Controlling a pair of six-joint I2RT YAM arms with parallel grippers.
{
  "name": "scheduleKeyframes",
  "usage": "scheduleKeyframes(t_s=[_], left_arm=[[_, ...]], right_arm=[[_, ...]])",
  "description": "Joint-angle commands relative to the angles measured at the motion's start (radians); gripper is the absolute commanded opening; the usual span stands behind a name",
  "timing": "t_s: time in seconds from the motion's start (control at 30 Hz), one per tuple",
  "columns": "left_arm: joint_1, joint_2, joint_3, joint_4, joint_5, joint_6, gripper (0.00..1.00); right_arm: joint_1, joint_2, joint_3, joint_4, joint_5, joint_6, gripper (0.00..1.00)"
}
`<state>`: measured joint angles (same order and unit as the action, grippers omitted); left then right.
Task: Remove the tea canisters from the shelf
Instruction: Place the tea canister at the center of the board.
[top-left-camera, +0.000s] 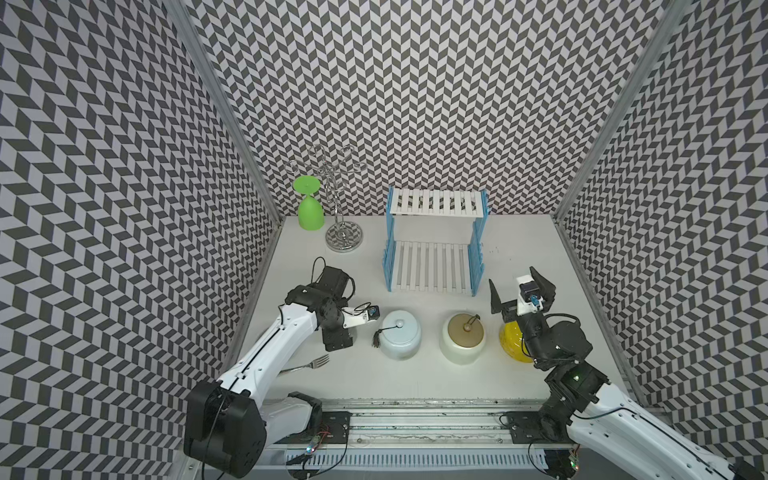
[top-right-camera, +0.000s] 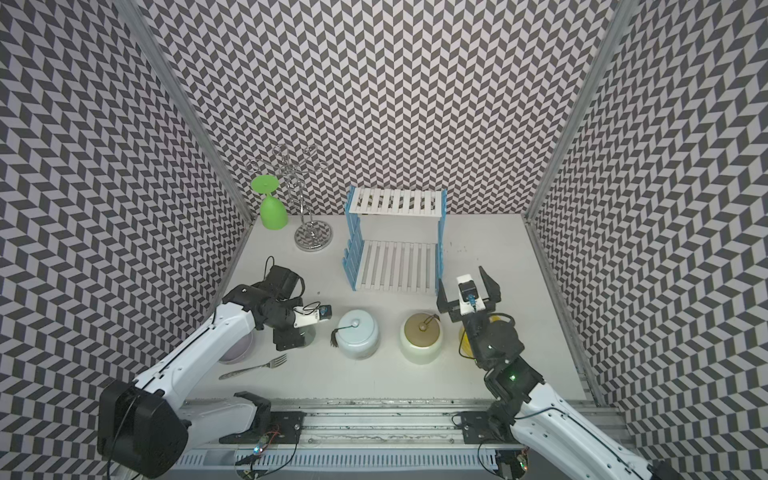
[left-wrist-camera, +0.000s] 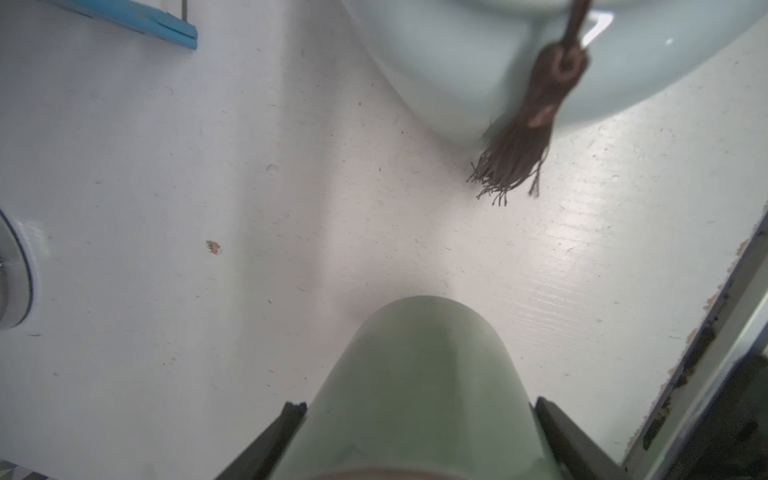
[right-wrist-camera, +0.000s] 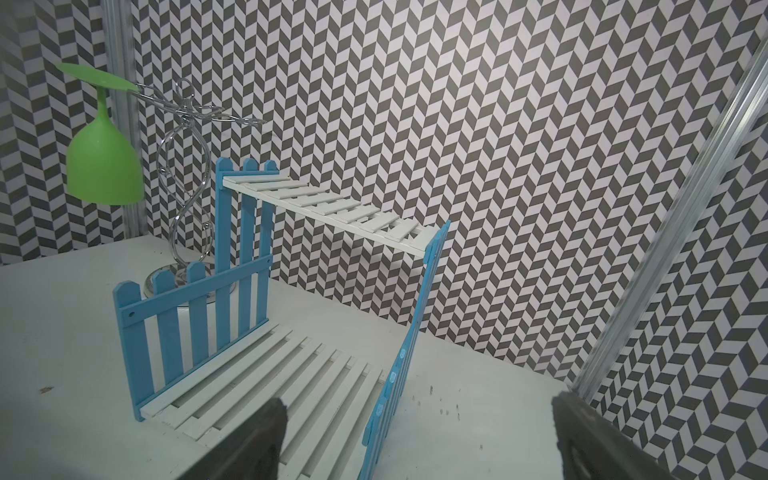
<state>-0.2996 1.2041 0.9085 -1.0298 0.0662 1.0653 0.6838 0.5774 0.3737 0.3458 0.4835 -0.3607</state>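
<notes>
The shelf (top-left-camera: 432, 266) stands at the back middle, both white tiers bare; the right wrist view shows the shelf (right-wrist-camera: 291, 353) too. Three tea canisters stand in a row on the table in front of it: pale blue with a tassel (top-left-camera: 401, 334), cream with a gold-brown lid (top-left-camera: 464, 338), and yellow (top-left-camera: 513, 340), half hidden under my right arm. My left gripper (top-left-camera: 338, 338) points down beside the blue one. Its fingers press both sides of the small sage green canister (left-wrist-camera: 415, 374). My right gripper (top-left-camera: 521, 293) hovers open and empty by the shelf's front right corner.
An upturned bright green goblet (top-left-camera: 309, 210) hangs on a chrome wire stand (top-left-camera: 343, 237) at the back left. A fork (top-left-camera: 307, 365) lies near the left arm, and a pale bowl (top-right-camera: 241, 349) shows under that arm. Patterned walls close in three sides.
</notes>
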Motion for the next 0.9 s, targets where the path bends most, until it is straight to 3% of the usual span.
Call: scheduleKeyframes(t_s=[0.0, 0.73, 0.87], left_arm=[[0.027, -0.013, -0.012, 0.083, 0.051, 0.017, 0.19], [0.053, 0.052, -0.135, 0.218, 0.049, 0.019, 0.21], [0.054, 0.052, -0.163, 0.247, 0.031, 0.025, 0.29]], right_arm=[[-0.006, 0.004, -0.010, 0.065, 0.015, -0.007, 1.00], [-0.009, -0.003, -0.010, 0.067, 0.017, -0.014, 1.00], [-0.010, -0.005, -0.011, 0.068, 0.017, -0.014, 0.99]])
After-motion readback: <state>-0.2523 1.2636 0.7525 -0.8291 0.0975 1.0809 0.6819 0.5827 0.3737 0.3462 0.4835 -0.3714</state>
